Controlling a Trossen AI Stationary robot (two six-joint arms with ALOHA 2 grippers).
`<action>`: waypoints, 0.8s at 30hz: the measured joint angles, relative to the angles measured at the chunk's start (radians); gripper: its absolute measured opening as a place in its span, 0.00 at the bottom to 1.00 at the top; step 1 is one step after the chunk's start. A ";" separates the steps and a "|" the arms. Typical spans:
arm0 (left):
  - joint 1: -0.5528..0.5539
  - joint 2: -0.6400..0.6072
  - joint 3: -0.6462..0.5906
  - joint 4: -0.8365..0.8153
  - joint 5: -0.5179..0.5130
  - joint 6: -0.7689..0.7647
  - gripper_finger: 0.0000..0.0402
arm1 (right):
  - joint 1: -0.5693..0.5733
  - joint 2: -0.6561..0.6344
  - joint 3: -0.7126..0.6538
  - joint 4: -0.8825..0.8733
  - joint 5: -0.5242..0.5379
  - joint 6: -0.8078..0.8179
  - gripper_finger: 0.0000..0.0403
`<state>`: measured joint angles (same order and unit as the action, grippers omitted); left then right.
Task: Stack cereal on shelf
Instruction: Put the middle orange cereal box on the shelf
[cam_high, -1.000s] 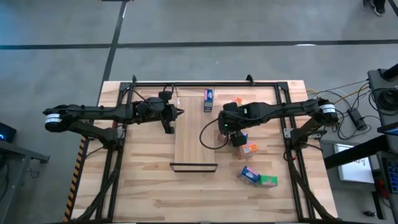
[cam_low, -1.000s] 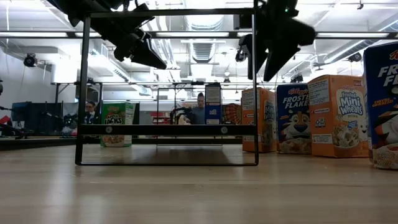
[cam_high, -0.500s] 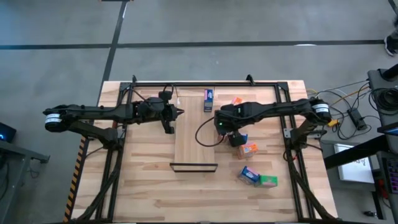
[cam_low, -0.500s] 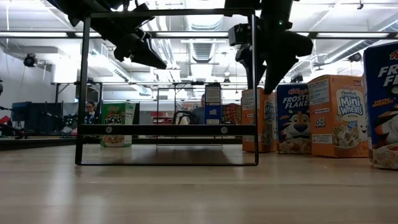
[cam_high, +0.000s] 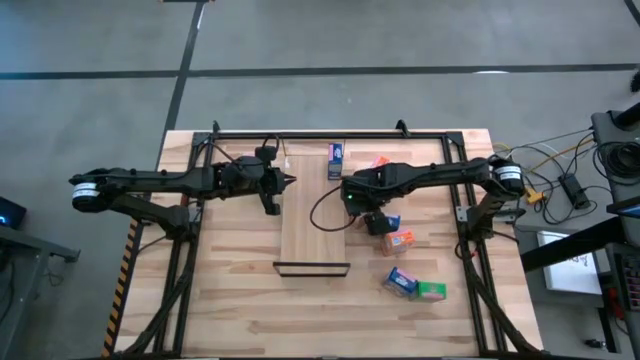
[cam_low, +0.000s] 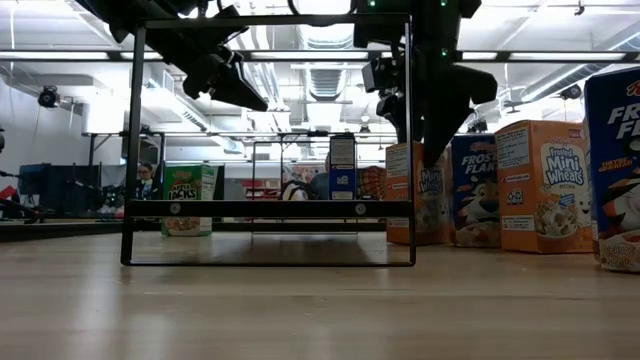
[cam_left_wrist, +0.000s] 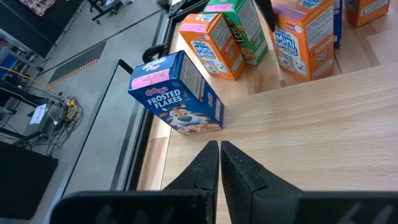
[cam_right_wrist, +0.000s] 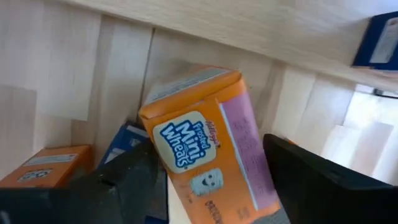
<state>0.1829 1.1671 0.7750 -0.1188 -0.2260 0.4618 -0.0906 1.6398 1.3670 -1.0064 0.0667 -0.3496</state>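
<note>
High view | shelf (cam_high: 314, 215) mid-table, one blue cereal box (cam_high: 336, 160) at its far end | right gripper (cam_right_wrist: 205, 168) wide around orange box (cam_right_wrist: 208, 140), off shelf | left gripper (cam_left_wrist: 219, 163) closed, empty | most boxes unstacked

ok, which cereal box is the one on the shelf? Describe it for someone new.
Find the long light wooden shelf in the middle of the table. At its end away from the dark metal lip stands a blue Frosted Flakes box. It is the only box on the shelf; the other boxes sit on the planked tabletop beside it.
</note>
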 joint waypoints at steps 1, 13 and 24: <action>0.000 0.000 0.000 -0.001 0.000 0.000 0.00 | 0.000 0.001 0.000 -0.004 -0.005 0.000 0.64; 0.000 0.000 0.000 0.000 0.000 0.000 0.00 | 0.000 -0.015 0.015 -0.016 -0.026 0.051 0.45; 0.000 -0.006 0.000 0.009 0.000 0.000 0.00 | 0.000 -0.015 0.193 -0.093 -0.016 0.388 0.42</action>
<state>0.1829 1.1606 0.7750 -0.1097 -0.2260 0.4618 -0.0903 1.6249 1.5601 -1.0992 0.0504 0.0389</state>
